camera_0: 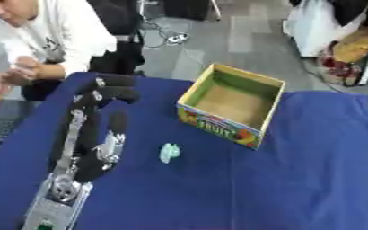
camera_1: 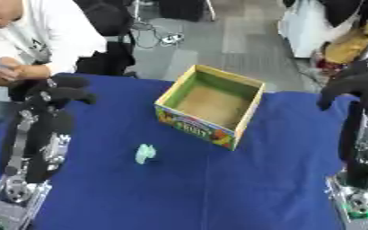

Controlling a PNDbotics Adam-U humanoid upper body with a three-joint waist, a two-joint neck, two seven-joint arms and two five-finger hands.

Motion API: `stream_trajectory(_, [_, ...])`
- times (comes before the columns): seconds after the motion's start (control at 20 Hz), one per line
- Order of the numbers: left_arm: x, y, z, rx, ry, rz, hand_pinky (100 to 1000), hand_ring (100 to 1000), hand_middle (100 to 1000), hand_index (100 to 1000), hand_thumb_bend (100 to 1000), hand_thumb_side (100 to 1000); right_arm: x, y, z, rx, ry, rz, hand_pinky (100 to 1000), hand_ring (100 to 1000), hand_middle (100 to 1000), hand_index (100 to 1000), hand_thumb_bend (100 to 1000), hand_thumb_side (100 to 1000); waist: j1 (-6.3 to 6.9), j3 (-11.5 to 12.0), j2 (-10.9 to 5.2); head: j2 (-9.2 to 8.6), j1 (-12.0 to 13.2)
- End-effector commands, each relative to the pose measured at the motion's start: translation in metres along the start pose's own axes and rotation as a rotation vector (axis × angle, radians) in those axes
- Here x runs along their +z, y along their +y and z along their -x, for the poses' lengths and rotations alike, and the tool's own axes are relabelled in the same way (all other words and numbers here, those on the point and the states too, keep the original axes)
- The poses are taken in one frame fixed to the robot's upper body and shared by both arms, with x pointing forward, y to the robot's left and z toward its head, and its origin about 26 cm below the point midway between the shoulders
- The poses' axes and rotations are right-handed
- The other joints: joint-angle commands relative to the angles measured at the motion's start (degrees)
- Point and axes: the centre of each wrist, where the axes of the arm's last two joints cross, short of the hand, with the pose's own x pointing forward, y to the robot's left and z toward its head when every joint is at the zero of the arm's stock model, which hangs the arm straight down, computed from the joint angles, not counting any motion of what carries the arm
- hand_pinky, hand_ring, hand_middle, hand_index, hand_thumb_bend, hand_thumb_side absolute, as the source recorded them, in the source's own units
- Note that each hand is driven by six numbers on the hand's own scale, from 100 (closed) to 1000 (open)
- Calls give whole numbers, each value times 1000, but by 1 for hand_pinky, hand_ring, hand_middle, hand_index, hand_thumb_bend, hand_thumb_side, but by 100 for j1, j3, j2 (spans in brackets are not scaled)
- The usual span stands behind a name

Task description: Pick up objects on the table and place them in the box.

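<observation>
A small pale-green object (camera_0: 169, 152) lies on the blue tablecloth (camera_0: 242, 188) near the open cardboard box (camera_0: 233, 104), ready for picking, while the left hand (camera_0: 93, 130) and right hand (camera_1: 358, 134) stand idle, fingers relaxed, holding nothing.

- Small pale green object (camera_0: 169, 152) lies alone on the blue table (camera_0: 242, 193); open cloth on every side of it
- Box (camera_0: 233, 104) stands beyond it and to the right, near but apart; top open, interior bare, walls upright
- Left hand (camera_0: 93, 134) upright just left of the object, fingers relaxed; a clear strip of cloth lies between them
- Right hand (camera_1: 360, 117) raised at the right edge, well apart from the box; bare cloth between the two
</observation>
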Motion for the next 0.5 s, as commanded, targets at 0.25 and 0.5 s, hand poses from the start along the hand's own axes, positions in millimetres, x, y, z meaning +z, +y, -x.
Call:
stream_trajectory(0.25, [-13, 19, 6, -182, 117, 46, 492, 568, 738, 774, 305, 678, -4, -1, -2, 0, -19, -1, 180, 278, 366, 456, 100, 855, 25, -11, -98, 71, 54])
stream_trajectory(0.5, [-34, 32, 9, -386, 228, 189, 268, 494, 720, 805, 302, 657, -4, -1, -1, 0, -19, -7, 180, 278, 366, 456, 100, 855, 39, -37, -117, 118, 67])
